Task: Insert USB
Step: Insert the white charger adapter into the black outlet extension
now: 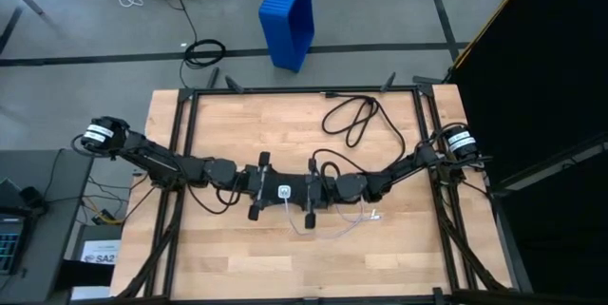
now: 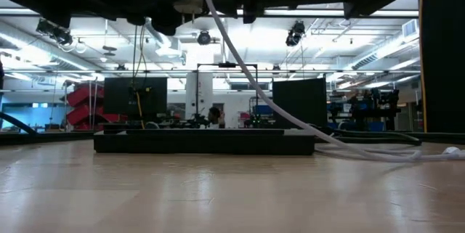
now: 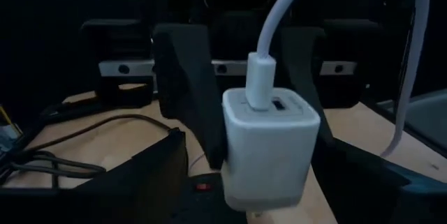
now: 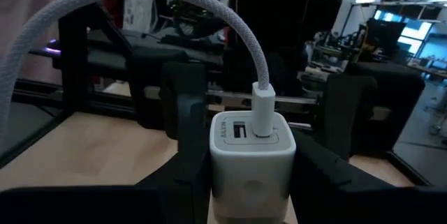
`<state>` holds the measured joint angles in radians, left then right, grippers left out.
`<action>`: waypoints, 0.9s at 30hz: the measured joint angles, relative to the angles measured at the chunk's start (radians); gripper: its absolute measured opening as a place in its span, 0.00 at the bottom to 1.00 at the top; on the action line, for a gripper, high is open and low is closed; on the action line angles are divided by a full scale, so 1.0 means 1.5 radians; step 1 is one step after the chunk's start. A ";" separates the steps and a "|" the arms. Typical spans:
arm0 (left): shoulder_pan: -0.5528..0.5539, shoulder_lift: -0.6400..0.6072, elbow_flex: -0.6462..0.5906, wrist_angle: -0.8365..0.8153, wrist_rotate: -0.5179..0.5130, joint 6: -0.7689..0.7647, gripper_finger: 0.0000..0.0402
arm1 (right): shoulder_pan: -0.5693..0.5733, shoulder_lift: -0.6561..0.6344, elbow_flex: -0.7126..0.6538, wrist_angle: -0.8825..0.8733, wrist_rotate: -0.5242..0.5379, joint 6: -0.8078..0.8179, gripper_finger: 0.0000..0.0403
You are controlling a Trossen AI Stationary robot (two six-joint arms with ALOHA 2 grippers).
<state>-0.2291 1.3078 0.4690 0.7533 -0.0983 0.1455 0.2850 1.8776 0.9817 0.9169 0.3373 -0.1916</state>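
Left arm: reaches in from 9 o'clock to the middle of the tabletop [image 1: 237, 257].
Left claw [image 1: 258, 189]: wide, holding nothing. Its fingers stand off to either side of the white charger block [image 1: 283, 191], at the block's 9 o'clock.
Charger block: raised off the wood at the centre, between the two claws and gripped from the 3 o'clock side.
USB cable [image 1: 328, 232]: its white plug [image 3: 260, 77] stands in one port of the block and looks pushed home, with the second port beside it empty. The cable arches off the plug, drops toward 6 o'clock, then trails along the wood to a loose end [image 1: 375, 215] near 4 o'clock.
Right claw [image 1: 311, 193]: closed on the charger block, with a finger pressed to each side.
Black cord [image 1: 353, 115]: looped at about 1 o'clock from the block, well apart from it.
Step in hand: the plug looks seated, so I judge this to be the handover to the left claw.
How to do it well: keep the left claw at the block and close its fingers on the block's sides, clear of the arching cable. Hold the block dead steady in the right claw so nothing tugs the plug loose.
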 joint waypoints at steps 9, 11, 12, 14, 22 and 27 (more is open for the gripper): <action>0.000 0.006 0.004 -0.007 -0.003 0.005 0.56 | 0.000 0.000 0.000 -0.001 0.003 0.006 0.28; 0.003 0.006 0.004 -0.009 -0.004 0.012 0.53 | 0.000 0.000 0.000 0.000 0.005 0.005 0.28; 0.004 0.006 0.004 -0.014 -0.010 0.022 0.51 | 0.000 0.000 0.000 0.000 0.003 0.011 0.28; 0.004 0.006 0.004 -0.014 -0.014 0.024 0.47 | 0.000 0.000 -0.001 0.002 0.004 0.012 0.28; 0.004 0.006 0.004 -0.009 -0.014 0.026 0.38 | -0.001 0.000 0.000 0.002 0.002 0.008 0.28; 0.004 0.006 0.003 -0.006 -0.021 0.032 0.33 | -0.001 0.000 0.000 0.000 0.007 0.006 0.29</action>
<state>-0.2230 1.3174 0.4740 0.7436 -0.1297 0.1937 0.2832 1.8771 0.9817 0.9174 0.3486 -0.1830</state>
